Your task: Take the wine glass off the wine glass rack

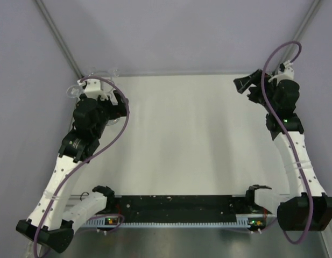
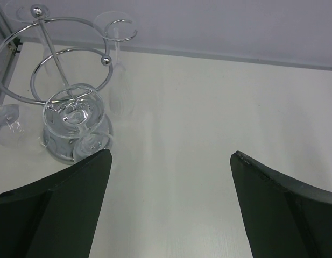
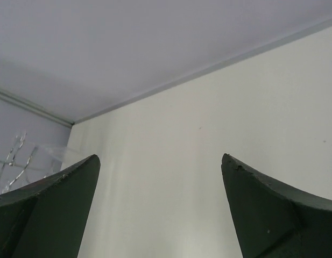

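The wine glass rack (image 2: pixel 74 141) is a chrome wire stand with a round mirrored base, at the upper left of the left wrist view. A clear wine glass (image 2: pixel 120 80) hangs upside down from its right arm, and another glass (image 2: pixel 5 126) shows at the far left edge. My left gripper (image 2: pixel 172 153) is open and empty over bare table, just right of the rack's base. From above, the left arm covers most of the rack (image 1: pixel 96 74) at the far left corner. My right gripper (image 3: pixel 160 157) is open and empty at the far right (image 1: pixel 242 84).
The white table (image 1: pixel 198 134) ends at grey walls behind and at the sides. A metal frame post (image 1: pixel 58 37) runs up the far left corner by the rack. The rack (image 3: pixel 12 158) shows faintly at the left of the right wrist view.
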`<action>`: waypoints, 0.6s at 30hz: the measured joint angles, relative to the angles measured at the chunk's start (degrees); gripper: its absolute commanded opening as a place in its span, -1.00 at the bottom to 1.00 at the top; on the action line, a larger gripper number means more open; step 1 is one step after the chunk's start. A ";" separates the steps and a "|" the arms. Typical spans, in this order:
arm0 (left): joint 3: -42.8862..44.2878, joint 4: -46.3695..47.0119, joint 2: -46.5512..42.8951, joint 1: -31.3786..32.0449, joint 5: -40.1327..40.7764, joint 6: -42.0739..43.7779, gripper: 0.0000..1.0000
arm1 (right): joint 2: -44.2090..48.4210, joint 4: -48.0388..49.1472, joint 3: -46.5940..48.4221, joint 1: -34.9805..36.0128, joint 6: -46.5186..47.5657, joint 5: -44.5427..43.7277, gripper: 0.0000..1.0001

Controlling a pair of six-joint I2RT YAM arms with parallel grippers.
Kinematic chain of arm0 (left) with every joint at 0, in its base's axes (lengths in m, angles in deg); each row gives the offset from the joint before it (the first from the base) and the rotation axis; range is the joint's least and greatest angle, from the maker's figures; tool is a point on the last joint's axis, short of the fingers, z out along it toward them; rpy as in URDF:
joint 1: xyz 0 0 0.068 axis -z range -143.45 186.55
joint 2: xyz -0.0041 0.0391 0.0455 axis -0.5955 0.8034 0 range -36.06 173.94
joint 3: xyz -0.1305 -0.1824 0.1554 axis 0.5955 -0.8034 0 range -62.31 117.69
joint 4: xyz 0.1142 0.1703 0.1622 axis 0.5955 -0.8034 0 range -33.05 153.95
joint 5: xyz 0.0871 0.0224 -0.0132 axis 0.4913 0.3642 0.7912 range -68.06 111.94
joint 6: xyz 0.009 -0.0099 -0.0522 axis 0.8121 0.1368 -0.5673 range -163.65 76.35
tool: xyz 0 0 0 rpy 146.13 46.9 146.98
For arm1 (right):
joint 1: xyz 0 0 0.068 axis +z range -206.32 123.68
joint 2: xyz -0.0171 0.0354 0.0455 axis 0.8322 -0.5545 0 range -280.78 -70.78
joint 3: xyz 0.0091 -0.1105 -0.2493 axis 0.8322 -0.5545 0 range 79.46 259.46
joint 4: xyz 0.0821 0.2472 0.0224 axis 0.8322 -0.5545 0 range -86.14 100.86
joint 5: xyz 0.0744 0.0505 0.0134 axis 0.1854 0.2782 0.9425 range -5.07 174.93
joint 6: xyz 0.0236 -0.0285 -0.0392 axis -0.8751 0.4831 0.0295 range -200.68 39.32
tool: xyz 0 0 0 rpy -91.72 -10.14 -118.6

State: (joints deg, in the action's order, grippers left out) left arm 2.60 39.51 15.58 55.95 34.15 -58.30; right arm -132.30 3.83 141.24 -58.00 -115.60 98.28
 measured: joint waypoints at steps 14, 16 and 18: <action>7.26 -2.34 7.98 -3.06 9.84 -1.95 0.95 | -11.54 -14.91 17.03 22.23 9.53 -11.56 0.97; 7.69 -2.25 8.96 -3.72 11.74 -1.62 0.94 | -12.63 -16.72 16.94 22.84 9.79 -12.31 0.97; 7.76 -1.86 9.66 -4.15 14.03 -0.76 0.94 | -13.03 -17.99 16.28 23.10 9.88 -13.03 0.97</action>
State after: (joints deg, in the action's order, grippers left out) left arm 10.36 37.65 25.24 51.79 48.18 -59.07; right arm -145.32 -14.16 157.52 -34.89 -105.72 85.25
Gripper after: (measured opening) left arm 0.973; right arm 0.986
